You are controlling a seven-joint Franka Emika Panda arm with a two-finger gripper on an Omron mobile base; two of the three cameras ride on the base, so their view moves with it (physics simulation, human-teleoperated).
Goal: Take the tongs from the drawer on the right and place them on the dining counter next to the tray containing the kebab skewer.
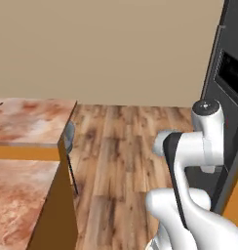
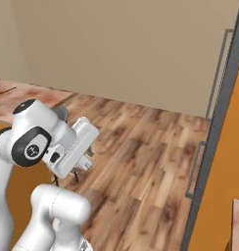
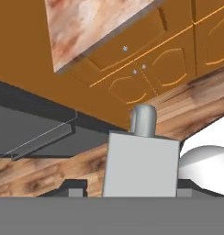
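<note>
Room: wood-plank floor (image 1: 121,146) and a plain beige wall (image 1: 116,44), with a tall dark appliance (image 1: 228,97) on my right.
Desk: the dining counter (image 1: 33,117) sits at the left, marbled reddish-brown and white over orange sides; a grey stool (image 1: 69,136) stands just beside its edge.
On the desk: I make out a thin dark shape (image 2: 6,90) at the far left, too small to name.
Gripper: the gripper (image 2: 83,166) hangs over the open floor, well apart from the desk.
Fingers: half open, a gap showing by the left dark tip (image 3: 73,189) and the right one against a side of the tongs (image 3: 140,160), which I read as held.
Tongs: a light-grey block with a rounded end, up in the grip.
Drawer: the drawer (image 3: 127,46) shows in the hand view under a marbled top; I cannot see inside it.
Below it: arched-panel cabinet doors (image 3: 169,69).
</note>
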